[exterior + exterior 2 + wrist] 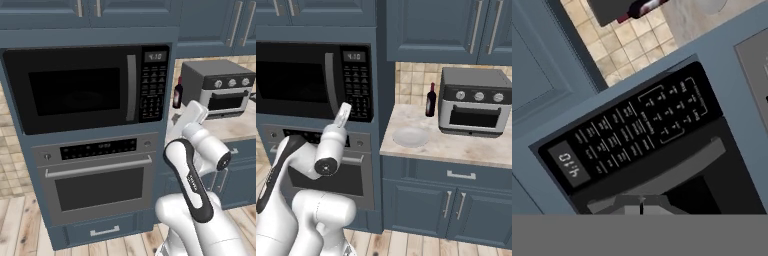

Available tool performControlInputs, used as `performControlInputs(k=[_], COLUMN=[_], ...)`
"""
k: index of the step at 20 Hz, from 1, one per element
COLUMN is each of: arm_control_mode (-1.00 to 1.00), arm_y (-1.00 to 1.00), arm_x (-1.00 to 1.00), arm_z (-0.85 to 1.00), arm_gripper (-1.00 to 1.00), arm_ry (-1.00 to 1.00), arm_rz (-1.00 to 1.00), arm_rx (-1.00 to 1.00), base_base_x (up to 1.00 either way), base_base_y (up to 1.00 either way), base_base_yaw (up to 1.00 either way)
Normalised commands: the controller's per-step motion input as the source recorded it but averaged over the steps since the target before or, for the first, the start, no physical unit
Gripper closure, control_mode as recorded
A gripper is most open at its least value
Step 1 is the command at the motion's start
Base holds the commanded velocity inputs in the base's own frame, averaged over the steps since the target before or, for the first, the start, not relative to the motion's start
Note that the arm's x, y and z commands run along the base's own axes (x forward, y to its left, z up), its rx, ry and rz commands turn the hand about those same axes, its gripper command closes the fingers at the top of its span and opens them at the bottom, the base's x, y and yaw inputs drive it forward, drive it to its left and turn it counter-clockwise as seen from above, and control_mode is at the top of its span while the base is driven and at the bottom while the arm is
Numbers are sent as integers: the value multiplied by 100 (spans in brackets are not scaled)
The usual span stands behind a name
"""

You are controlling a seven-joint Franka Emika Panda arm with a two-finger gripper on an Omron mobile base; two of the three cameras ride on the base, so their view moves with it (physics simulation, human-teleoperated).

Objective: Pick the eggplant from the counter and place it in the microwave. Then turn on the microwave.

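The black microwave is built into the blue-grey cabinet, its glass door closed. Its grey vertical handle sits left of the keypad, and the display is lit. My gripper hovers just in front of the microwave's lower right, near the keypad. In the hand view the gripper is shut with nothing between its tips, and it points at the door handle below the keypad. The eggplant is hidden. The beige counter lies to the right.
A steel wall oven sits under the microwave. On the counter stand a grey toaster oven, a dark red bottle against the tiled wall and a pale plate. Upper cabinets hang overhead, with drawers below.
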Motion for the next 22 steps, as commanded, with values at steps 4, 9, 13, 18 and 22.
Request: performControlInputs(k=[4, 9, 13, 18, 22], arm_control_mode=[-100, -100, -100, -100, -100], arm_y=[12, 5, 0, 0, 2], arm_x=[6, 10, 21, 25, 24], arm_z=[-19, -18, -19, -29, -34], arm_gripper=[100, 100, 100, 100, 100], arm_ry=[0, 0, 0, 0, 0], arm_rz=[0, 0, -1, -1, -1], arm_rx=[5, 4, 4, 3, 1], base_base_x=[0, 0, 0, 0, 0], base_base_y=[0, 0, 0, 0, 0], base_base_yaw=[0, 0, 0, 0, 0])
